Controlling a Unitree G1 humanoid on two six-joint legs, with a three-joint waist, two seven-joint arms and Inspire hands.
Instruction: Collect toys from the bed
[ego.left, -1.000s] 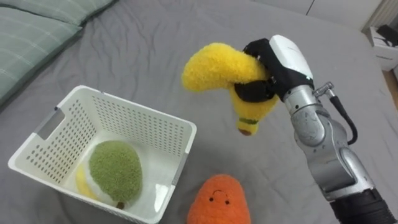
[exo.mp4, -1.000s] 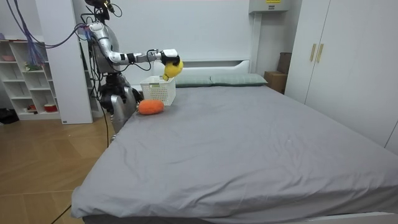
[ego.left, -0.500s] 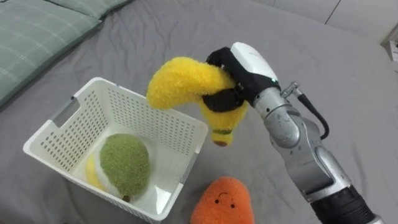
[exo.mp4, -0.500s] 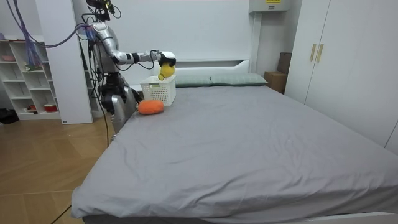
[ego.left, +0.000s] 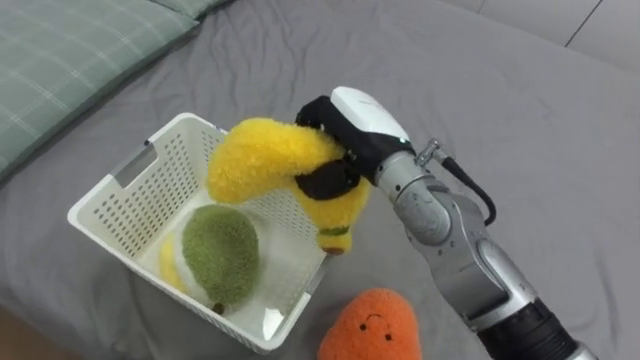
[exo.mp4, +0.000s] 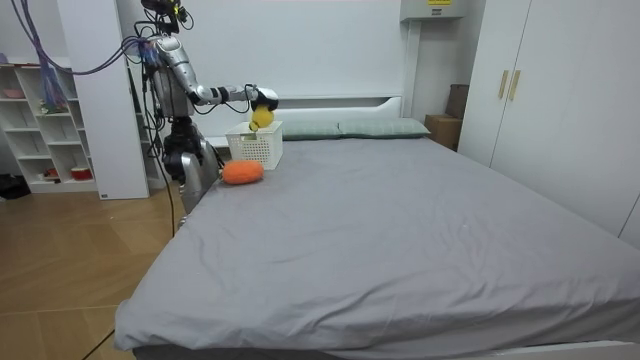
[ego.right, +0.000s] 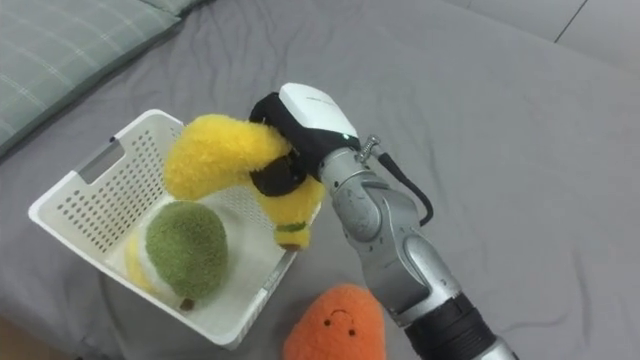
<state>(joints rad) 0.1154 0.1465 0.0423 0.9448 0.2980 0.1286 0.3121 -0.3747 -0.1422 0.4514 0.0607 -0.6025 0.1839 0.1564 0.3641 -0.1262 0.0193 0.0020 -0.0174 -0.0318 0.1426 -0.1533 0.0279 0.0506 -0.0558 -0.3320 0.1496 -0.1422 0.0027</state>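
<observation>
Right hand (ego.left: 362, 122) gripping yellow banana plush (ego.left: 262, 158), over white basket (ego.left: 104, 216)

No legible text, numbers or signs anywhere. Yellow label (exo.mp4: 436, 3) on white wall unit (exo.mp4: 432, 12), room view: print too small to read.

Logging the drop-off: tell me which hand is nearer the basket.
Right. The right hand holds the banana just over the basket's right rim; the left is nowhere beside the basket.
</observation>
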